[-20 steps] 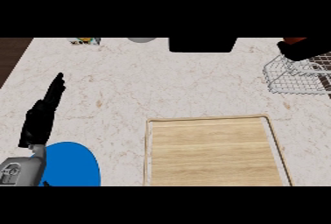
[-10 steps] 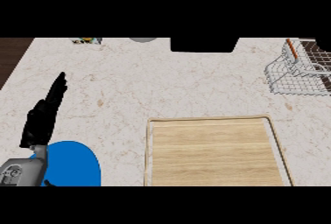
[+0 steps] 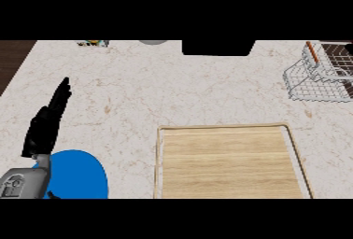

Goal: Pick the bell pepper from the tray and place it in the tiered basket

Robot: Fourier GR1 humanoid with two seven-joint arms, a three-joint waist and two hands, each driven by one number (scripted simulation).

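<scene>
Nearly gone from the upper right corner is the right hand seen a second ago. A handle, a thin orange-red strip, shows on the rim of the tiered basket (image 3: 303,88) there. At the left edge the left hand (image 3: 47,123) rests unchanged, fingers straight.

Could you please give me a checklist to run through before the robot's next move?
1. The tray holds the pepper: not ok, none shows on it.
2. The basket has the pepper: cannot tell; only an orange sliver shows by its rim.
3. The left hand is free: ok, open, fingers straight, beside the blue plate.
4. The right hand is in sight: not ok, barely in view.
</scene>
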